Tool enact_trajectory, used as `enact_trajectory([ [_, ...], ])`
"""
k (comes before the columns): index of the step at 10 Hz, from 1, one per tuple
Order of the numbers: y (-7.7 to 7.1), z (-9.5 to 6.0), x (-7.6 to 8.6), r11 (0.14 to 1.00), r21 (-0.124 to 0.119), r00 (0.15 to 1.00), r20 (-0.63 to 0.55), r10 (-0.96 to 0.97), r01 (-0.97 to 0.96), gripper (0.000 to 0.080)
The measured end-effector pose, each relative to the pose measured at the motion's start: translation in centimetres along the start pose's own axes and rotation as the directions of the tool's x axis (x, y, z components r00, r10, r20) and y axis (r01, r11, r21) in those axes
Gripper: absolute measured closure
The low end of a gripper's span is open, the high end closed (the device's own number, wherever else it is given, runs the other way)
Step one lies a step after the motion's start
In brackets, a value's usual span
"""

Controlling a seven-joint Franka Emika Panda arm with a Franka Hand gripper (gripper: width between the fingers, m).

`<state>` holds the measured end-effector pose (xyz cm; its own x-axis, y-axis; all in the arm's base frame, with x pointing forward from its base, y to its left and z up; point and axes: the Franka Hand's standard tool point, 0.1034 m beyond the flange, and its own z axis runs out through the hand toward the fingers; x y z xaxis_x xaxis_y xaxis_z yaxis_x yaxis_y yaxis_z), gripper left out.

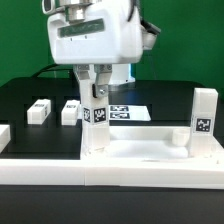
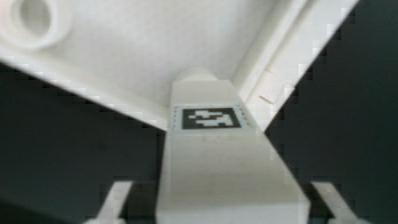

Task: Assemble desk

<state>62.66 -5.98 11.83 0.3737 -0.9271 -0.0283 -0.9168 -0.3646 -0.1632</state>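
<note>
Leg [image 1: 97,128] in claw [image 1: 96,88], tag [image 2: 210,117] sharp at wrist, loose legs [image 1: 38,111] exterior only

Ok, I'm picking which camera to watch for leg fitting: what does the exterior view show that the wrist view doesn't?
Only the exterior view: two loose legs and the marker board on the black table, plus a standing leg on the desk panel. Only the wrist view: a round hole in the panel. Both: the claw closed on a tagged leg, upright on the panel.
</note>
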Motion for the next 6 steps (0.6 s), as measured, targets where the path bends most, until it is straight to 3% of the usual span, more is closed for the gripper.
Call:
enact_trajectory([
  [4,0.15,-0.01,0.24,0.983,0.010,0.983,0.013,0.181,-0.181,0.0508],
  [5,0.16,0.03,0.24,0.986,0.010,0.986,0.013,0.169,-0.169,0.0445],
  [6,0.15,0.05,0.21,0.990,0.010,0.990,0.013,0.139,-0.139,0.0445],
])
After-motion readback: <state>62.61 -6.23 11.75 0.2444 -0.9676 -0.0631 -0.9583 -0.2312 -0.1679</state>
